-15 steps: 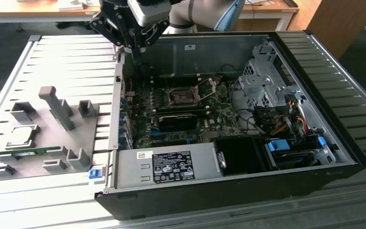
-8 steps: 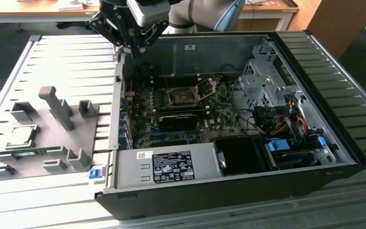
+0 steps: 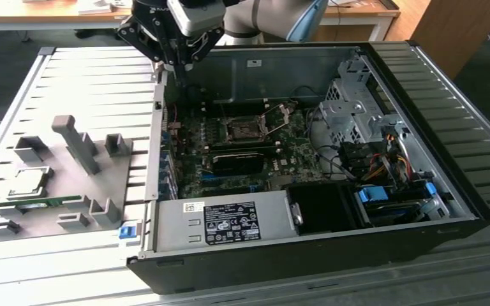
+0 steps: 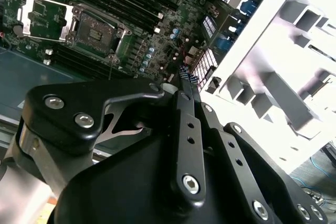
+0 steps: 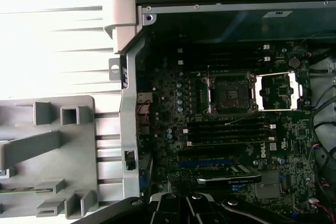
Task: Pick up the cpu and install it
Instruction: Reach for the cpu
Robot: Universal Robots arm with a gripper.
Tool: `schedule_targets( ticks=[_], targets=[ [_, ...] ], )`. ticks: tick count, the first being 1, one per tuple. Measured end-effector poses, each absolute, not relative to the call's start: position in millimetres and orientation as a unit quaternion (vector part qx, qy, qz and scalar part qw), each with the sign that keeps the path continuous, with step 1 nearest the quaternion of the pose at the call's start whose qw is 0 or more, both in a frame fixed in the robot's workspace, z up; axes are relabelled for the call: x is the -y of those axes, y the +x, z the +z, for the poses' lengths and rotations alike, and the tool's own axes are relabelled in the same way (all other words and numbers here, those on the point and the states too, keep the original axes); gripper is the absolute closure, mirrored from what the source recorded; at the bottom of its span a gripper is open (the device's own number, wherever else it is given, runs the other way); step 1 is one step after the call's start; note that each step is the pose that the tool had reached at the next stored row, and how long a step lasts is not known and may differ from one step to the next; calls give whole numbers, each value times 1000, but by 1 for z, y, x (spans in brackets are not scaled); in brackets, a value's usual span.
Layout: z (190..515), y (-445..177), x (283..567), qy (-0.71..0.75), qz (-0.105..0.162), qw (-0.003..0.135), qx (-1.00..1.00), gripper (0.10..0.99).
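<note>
One cpu lies flat, silver face up, square with no long axis, on grey fixture plate, exterior view's left-centre. Gripper, upper centre over open computer case: fingers clenched together, empty.

exterior view: set high and well back, looking down at a slant over the slatted table, wide enough to take in the whole open computer case, the grey fixture plate on the exterior view's left and the gripper over the case's far corner. first wrist view: carried above the gripper, facing almost straight down, nearer, onto the motherboard, its open socket and part of the fixture plate. second wrist view: mounted close behind the gripper, tilted, looking past its dark body at the socket and the fixture plate. shared by all three: socket, surrounding board, plate.
</note>
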State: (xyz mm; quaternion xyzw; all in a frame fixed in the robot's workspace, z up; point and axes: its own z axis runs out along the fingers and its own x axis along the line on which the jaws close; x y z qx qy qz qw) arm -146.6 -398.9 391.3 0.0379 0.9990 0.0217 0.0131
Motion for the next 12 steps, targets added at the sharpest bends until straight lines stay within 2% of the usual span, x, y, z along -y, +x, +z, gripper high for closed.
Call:
schedule_targets(
  ticks=[12],
  targets=[
    [391, -150, 399, 38, 22, 13, -999, 980]
  ],
)
